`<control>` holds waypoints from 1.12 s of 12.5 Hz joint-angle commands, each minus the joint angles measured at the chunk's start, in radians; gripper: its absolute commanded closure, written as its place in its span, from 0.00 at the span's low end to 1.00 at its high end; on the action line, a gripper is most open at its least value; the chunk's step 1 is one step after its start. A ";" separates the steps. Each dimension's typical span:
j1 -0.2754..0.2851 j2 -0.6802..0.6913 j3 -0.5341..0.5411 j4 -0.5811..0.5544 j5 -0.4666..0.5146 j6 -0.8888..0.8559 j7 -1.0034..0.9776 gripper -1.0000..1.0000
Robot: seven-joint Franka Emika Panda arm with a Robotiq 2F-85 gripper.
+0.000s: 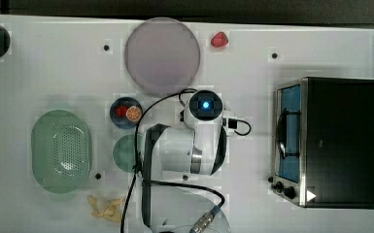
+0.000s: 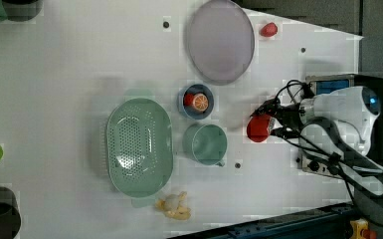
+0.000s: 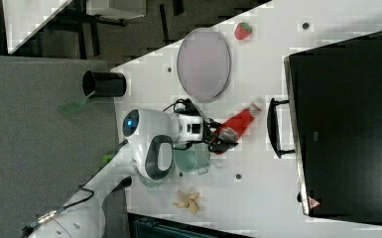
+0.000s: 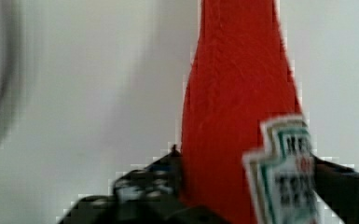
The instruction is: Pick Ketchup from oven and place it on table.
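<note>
The ketchup [image 4: 238, 93] is a red squeeze bottle with a white-and-red label. It sits between my gripper's [image 4: 247, 168] two dark fingers, which press against its sides near the label. In the right view the ketchup [image 3: 238, 124] slants over the white table [image 3: 258, 198], its white cap towards the oven [image 3: 347, 124], with the gripper [image 3: 218, 139] at its lower end. In the left view the gripper [image 2: 271, 124] holds the red ketchup [image 2: 257, 130] just to the left view's left of the oven [image 2: 328, 85]. Whether the bottle touches the table I cannot tell.
In the top view a lilac plate [image 1: 162, 56] and a strawberry [image 1: 219, 40] lie at the back. A blue bowl of fruit [image 1: 126, 112], a green cup [image 1: 125, 153], a green colander [image 1: 60, 150] and a pale yellow object [image 1: 106, 208] lie on the top view's left. The oven [image 1: 340, 141] stands on the top view's right.
</note>
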 commanded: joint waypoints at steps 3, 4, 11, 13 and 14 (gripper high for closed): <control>0.003 -0.137 0.006 0.071 -0.004 0.004 0.022 0.00; 0.003 -0.182 0.006 0.102 -0.004 -0.024 0.022 0.00; 0.000 -0.361 0.003 0.413 -0.007 -0.462 0.022 0.00; 0.002 -0.366 0.007 0.512 -0.007 -0.581 0.022 0.00; 0.002 -0.366 0.007 0.558 -0.007 -0.645 0.022 0.00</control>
